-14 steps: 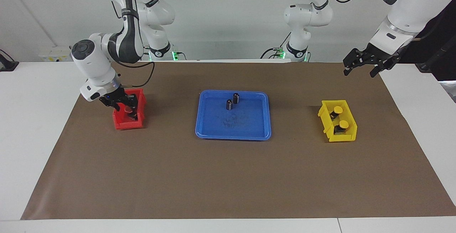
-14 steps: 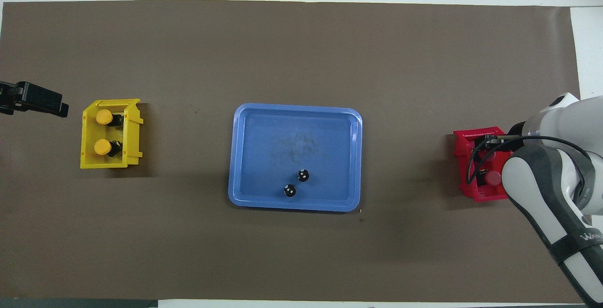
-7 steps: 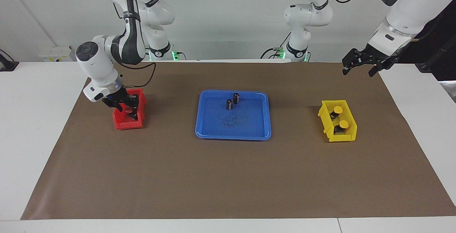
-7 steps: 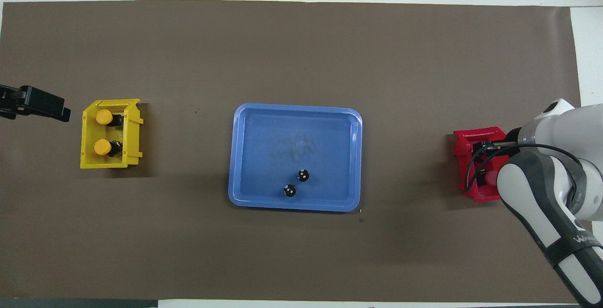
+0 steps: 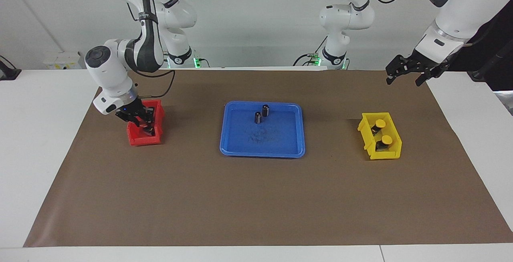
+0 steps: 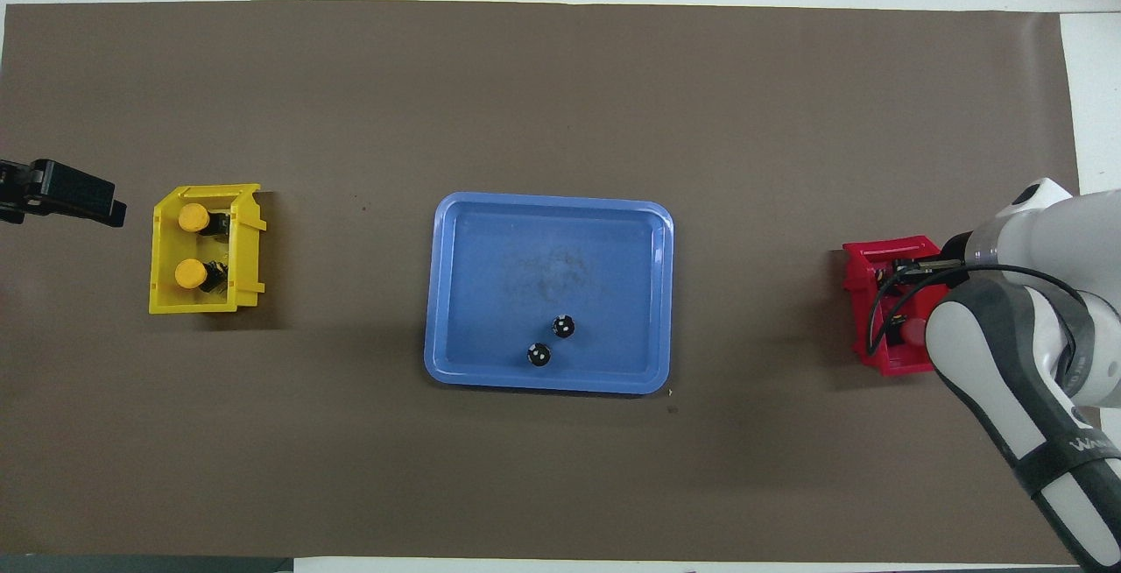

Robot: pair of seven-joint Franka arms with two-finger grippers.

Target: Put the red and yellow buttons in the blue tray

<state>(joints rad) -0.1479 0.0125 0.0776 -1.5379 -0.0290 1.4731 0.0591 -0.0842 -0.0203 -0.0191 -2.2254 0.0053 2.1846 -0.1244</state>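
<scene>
Right gripper's fingers (image 5: 145,125), down inside the red bin (image 5: 136,138), are closed around a red button (image 6: 913,333).

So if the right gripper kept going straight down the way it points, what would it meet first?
The right gripper is already down inside the red bin, so probably a red button or the bin's floor; which one cannot be seen.

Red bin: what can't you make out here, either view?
- Red bin contents: the right gripper and its arm cover them in both views; but most of a red button shows overhead. How many buttons lie there, and whether one is gripped, is unclear.
- Left gripper: cut off by the edge in the overhead view.
- Yellow buttons: bases partly hidden by the yellow bin wall.
</scene>
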